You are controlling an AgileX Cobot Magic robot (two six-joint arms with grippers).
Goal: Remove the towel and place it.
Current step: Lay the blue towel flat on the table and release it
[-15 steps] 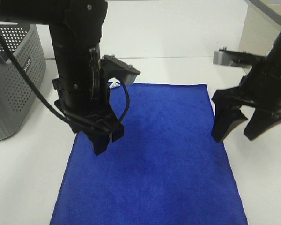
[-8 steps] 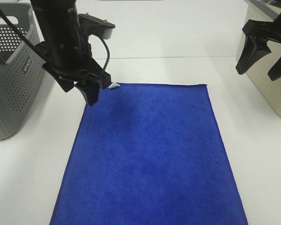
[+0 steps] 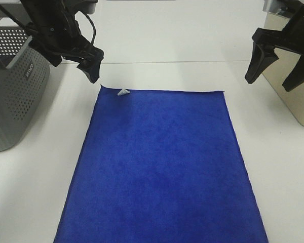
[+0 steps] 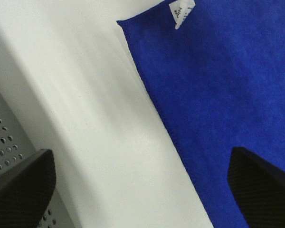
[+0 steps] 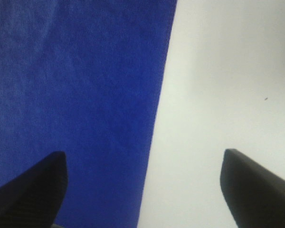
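Fingers [image 3: 93, 71] wide on left gripper [image 3: 73, 63] and right gripper [image 3: 269, 77], towel [image 3: 162, 162] flat on white table [image 3: 35, 192]

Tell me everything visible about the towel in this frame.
The towel is a plain royal-blue rectangle of soft, fine-napped cloth, spread flat and smooth on the white table, its near edge out of frame. A small white tag stands at its far left corner. Only the table touches it; the left gripper and right gripper hang open, clear of it.
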